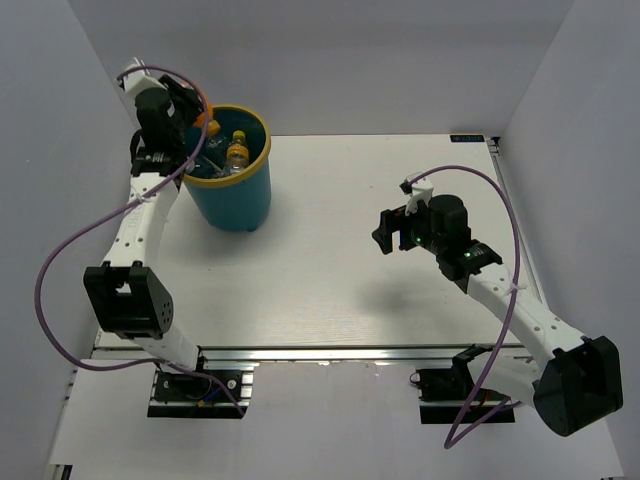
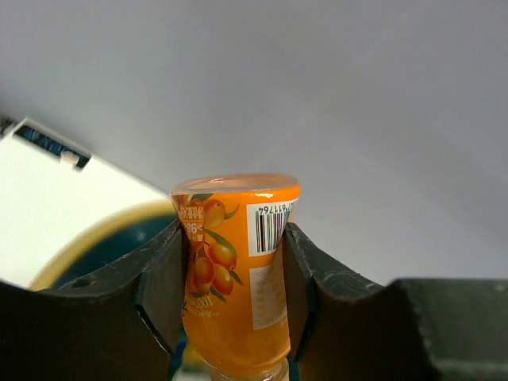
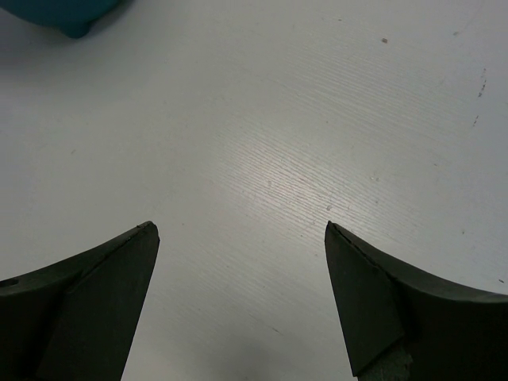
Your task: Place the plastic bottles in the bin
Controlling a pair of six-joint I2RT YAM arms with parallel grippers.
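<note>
Right, my left gripper (image 2: pixel 236 238) is pinching the orange bottle (image 2: pixel 238 302) across its labelled body, one finger pressed against each side; the bottle's flat end points away from the wrist, and the grip sits around the middle, which I judge keeps it from tipping. Overhead, that bottle hangs at the left edge of the bin (image 1: pixel 235 205), its neck end inside the yellow rim and over the open mouth; I let go of it now, since a drop from here should land in the bin. Inside the bin lie a yellow-capped bottle (image 1: pixel 237 150) and at least one clear bottle (image 1: pixel 210 165); the exact count I cannot tell. I find no bottle outside the bin apart from the held one, so I judge the task to be nearly done. My right gripper (image 3: pixel 238 230) is spread wide with nothing between its fingers; it hangs over the white table (image 1: pixel 330 290), well apart from the bin, presumably parked there so the two arms do not crowd each other.
</note>
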